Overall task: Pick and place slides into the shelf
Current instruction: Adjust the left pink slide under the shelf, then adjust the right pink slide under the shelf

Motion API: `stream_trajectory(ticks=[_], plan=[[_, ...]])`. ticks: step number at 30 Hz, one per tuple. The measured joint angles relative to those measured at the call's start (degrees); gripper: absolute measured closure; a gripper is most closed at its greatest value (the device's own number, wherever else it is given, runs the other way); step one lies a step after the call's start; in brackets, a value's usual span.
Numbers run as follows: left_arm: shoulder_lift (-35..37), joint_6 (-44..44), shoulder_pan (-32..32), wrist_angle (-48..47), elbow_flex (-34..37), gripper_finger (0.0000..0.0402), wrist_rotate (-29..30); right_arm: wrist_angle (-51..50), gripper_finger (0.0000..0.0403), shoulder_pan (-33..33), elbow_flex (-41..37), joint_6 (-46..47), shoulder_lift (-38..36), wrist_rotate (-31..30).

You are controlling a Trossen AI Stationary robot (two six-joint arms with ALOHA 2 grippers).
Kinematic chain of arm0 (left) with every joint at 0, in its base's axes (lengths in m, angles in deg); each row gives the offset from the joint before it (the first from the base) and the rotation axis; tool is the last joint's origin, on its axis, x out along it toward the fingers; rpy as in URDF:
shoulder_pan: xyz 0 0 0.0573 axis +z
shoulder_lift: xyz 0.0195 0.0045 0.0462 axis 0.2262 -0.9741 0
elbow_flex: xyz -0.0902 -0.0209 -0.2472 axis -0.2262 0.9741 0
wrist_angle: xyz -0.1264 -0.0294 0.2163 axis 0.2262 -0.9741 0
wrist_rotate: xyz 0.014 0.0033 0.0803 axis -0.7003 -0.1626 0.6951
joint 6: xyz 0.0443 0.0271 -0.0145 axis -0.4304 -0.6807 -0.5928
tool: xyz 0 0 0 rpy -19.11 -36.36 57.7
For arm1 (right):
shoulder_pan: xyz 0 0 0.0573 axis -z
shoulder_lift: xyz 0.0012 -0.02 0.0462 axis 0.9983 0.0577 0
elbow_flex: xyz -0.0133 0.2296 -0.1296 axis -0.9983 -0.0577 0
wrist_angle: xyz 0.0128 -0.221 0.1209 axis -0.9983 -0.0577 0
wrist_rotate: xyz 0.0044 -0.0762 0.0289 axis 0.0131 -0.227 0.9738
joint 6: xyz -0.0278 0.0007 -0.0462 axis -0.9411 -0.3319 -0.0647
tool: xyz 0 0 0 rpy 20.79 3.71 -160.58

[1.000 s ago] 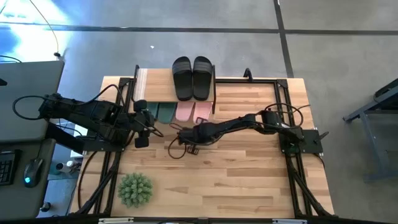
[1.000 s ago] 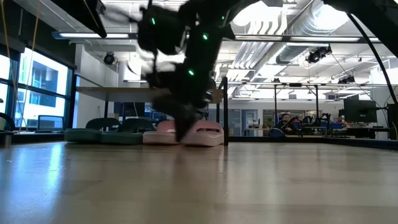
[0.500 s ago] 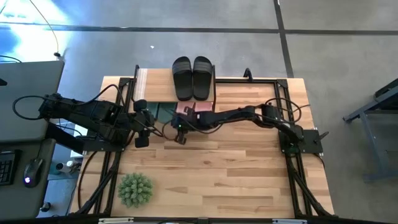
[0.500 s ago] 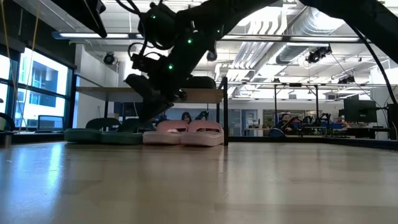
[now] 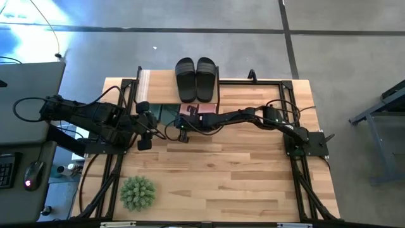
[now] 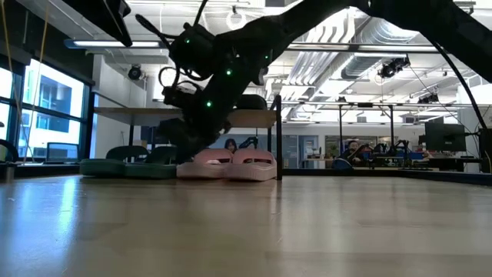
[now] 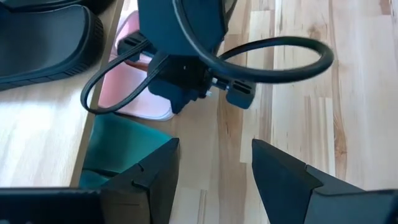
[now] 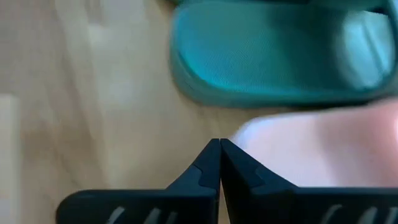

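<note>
The shelf (image 5: pixel 152 79) stands at the table's far edge, with the black slides (image 5: pixel 195 78) on its top board. The dark green slides (image 5: pixel 167 113) and pink slides (image 6: pixel 227 164) lie side by side on the tabletop under it, their ends sticking out toward the near edge. My right gripper (image 8: pixel 219 155) is shut, low over the table at the near end of a pink slide (image 8: pixel 311 149), next to a green slide (image 8: pixel 280 56). In the high view the right gripper (image 5: pixel 183 131) covers most of the pink pair. My left gripper (image 7: pixel 214 165) is open and waits in front of the shelf's left end. My right gripper's shut fingertips (image 8: pixel 211 152) stand right at the rim of the pink slide's near end (image 8: pixel 245 138), coming from the table's right side. I cannot tell whether they touch it. The slide lies flat on the table.
A spiky green plant ball (image 5: pixel 137 192) sits near the table's near left corner. Bare wooden tabletop (image 5: pixel 240 171) stretches across the middle and the near right. The shelf's thin black legs (image 6: pixel 277 146) stand beside the pink pair. Cables loop off both wrists.
My right gripper has moved from the table's middle toward the far edge and somewhat left, ending at the near end of the pink slides under the shelf. The slides lie where they lay. The left arm has kept still.
</note>
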Motion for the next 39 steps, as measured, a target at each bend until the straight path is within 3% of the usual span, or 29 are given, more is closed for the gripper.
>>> stream_trajectory(ticks=[26,34,39], plan=[[0.0,-0.2,0.0,0.0,0.0,0.0218,0.0,-8.1,0.0403,-1.2,0.0,1.9,0.4,-7.1],[0.0,0.0,0.0,0.0,0.0,0.0218,0.0,-9.4,0.0403,-4.6,0.0,2.3,-1.9,-7.8],[0.0,0.0,0.0,0.0,0.0,0.0218,0.0,-15.8,0.0403,-7.7,0.0,3.8,-4.8,-8.0]])
